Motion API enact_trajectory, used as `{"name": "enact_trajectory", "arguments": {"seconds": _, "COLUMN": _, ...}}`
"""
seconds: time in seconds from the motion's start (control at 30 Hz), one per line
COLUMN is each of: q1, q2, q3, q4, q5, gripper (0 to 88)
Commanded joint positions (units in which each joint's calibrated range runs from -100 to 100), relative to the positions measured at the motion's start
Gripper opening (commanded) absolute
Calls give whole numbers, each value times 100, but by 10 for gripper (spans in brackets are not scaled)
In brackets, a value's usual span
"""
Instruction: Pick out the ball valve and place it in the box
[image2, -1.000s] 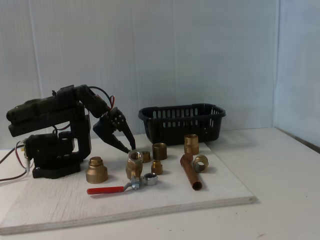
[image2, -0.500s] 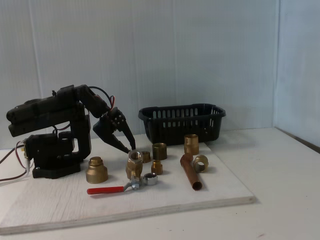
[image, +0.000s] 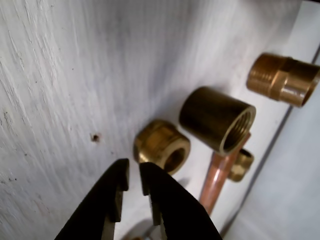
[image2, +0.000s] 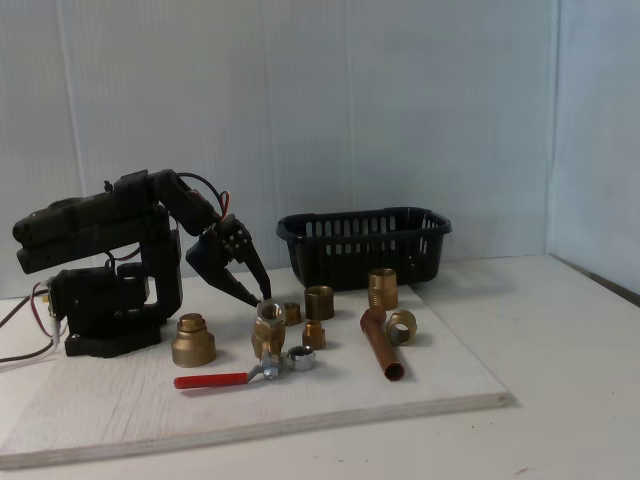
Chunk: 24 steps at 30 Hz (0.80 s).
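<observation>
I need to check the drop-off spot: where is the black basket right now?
In the fixed view the black basket sits at the back of the white board, right of the gripper and just behind the brass fittings.

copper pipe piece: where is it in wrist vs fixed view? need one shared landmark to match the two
Wrist view: the copper pipe piece sits lower right of centre, running diagonally behind the brass sleeve, right of the gripper jaws.
Fixed view: the copper pipe piece lies on the white board, right of centre, in front of the black basket.
Shared landmark: the small brass ring touching the pipe's side, also seen in the fixed view.
</observation>
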Motion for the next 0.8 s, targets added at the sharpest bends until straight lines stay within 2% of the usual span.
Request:
{"name": "enact_trajectory", "arguments": {"seconds": 0.0, "q1": -17, "q2": 26, "q3": 55, "q4": 30, "q5": 3, "gripper": 9}}
{"name": "enact_trajectory", "arguments": {"seconds": 0.53, "q1": -17, "q2": 0, "q3": 55, "q4": 30, "q5": -18, "gripper": 9}}
{"name": "enact_trajectory", "arguments": {"seconds": 0.77, "q1": -24, "q2": -42, "q3": -9, "q4": -848, "q5": -23, "gripper": 8}}
